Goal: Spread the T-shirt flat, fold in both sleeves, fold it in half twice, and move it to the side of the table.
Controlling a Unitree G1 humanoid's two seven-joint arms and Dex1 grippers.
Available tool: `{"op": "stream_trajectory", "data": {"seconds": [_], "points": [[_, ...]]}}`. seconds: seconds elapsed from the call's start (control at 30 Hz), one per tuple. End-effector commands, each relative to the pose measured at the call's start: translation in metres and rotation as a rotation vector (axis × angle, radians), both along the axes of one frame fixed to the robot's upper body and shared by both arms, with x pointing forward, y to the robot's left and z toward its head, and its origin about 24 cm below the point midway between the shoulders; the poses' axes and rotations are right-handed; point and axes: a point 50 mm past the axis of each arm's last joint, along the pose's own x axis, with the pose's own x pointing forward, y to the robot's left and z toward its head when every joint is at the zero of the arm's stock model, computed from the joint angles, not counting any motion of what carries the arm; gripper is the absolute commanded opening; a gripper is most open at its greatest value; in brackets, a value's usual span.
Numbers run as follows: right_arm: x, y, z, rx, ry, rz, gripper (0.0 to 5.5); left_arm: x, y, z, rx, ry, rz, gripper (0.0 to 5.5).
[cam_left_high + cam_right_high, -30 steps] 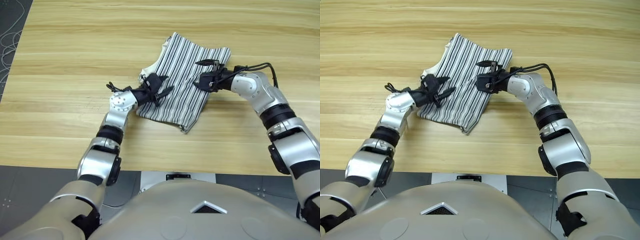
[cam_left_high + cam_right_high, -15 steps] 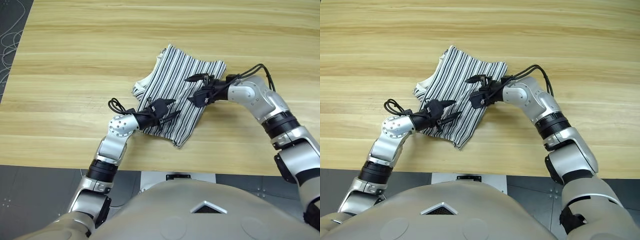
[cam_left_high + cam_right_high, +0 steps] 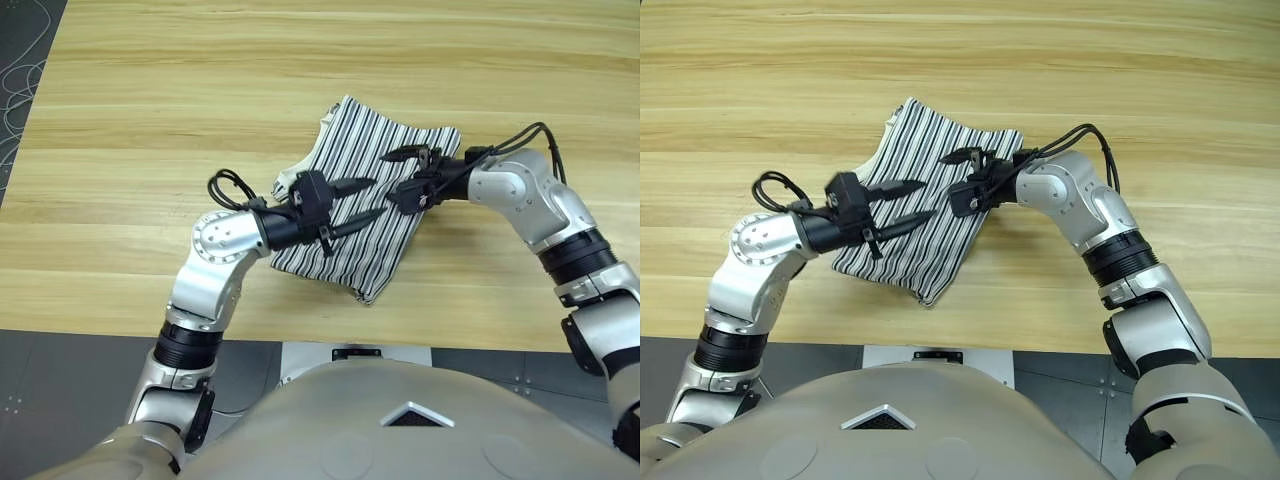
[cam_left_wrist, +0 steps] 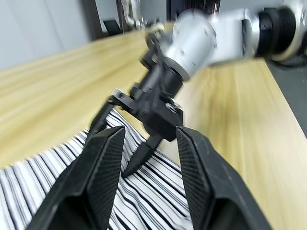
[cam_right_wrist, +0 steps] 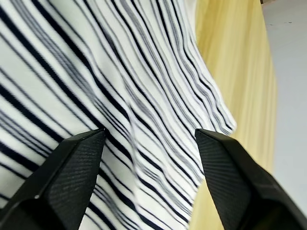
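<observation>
- Striped T-shirt [image 3: 365, 250]: seen lying on the wooden worktop [image 3: 200, 80] as a compact folded shape. It is set askew, with one corner pointing toward the near edge of the worktop.
- The shirt is placed roughly midway across the worktop, closer to the near edge than to the far one.
- Left pincer [image 3: 378, 197]: fingers spread, nothing held. It is positioned over the middle of the shirt, with the fingertips directed toward the right pincer. Contact with the fabric cannot be determined.
- Right pincer [image 5: 149, 136]: fingers spread, nothing gripped. It is located over the shirt's right-hand edge.
- In the right wrist view, striped cloth is seen between the two fingers [image 5: 62, 177], and a strip of bare worktop beyond the cloth edge.
- In the left wrist view, the right pincer is seen just beyond the left fingers [image 4: 100, 182], with its lower fingertip at the fabric surface.
- The two pincers are noted close together, facing one another above the shirt.
</observation>
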Motion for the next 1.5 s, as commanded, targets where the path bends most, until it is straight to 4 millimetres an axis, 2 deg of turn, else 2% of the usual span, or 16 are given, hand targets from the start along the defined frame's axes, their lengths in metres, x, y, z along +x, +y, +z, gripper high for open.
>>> {"op": "stream_trajectory", "data": {"seconds": [0.03,0.1,0.23,0.33,0.4,0.53,0.73,1.0,1.13,1.33,1.4,1.5], "points": [[-0.004,0.012,0.004,0.064,0.001,0.001,3.44,0.027,0.016,0.017,-0.103,0.007,0.121,1.98],[-0.011,0.017,-0.002,0.075,0.025,0.011,3.44,0.039,0.027,0.019,-0.106,0.001,0.207,1.98],[-0.024,0.026,-0.014,0.101,0.065,0.025,3.44,0.061,0.059,-0.007,0.259,-0.061,0.454,1.98],[-0.036,0.031,-0.024,0.111,0.105,0.035,3.44,0.088,0.094,-0.030,0.546,-0.115,0.761,1.98],[-0.043,0.030,-0.033,0.098,0.132,0.040,3.44,0.098,0.106,-0.038,0.601,-0.124,0.850,1.98],[-0.054,0.020,-0.047,0.050,0.178,0.034,3.44,0.108,0.112,-0.035,0.548,-0.150,0.919,1.98],[-0.064,-0.008,-0.059,-0.040,0.224,0.011,3.44,0.116,0.115,-0.031,0.508,-0.160,0.961,1.98],[-0.069,-0.042,-0.061,-0.138,0.276,-0.002,3.44,0.118,0.109,-0.038,0.497,-0.144,0.933,1.98],[-0.072,-0.064,-0.062,-0.215,0.333,0.043,3.44,0.116,0.111,-0.039,0.492,-0.138,0.934,1.98],[-0.066,-0.095,-0.056,-0.309,0.451,0.130,3.44,0.114,0.113,-0.042,0.493,-0.123,0.939,1.98],[-0.064,-0.093,-0.050,-0.273,0.446,0.181,3.44,0.114,0.112,-0.042,0.494,-0.121,0.934,1.98],[-0.044,-0.069,-0.023,-0.103,0.333,0.235,3.44,0.116,0.111,-0.042,0.493,-0.118,0.925,1.98]]}}
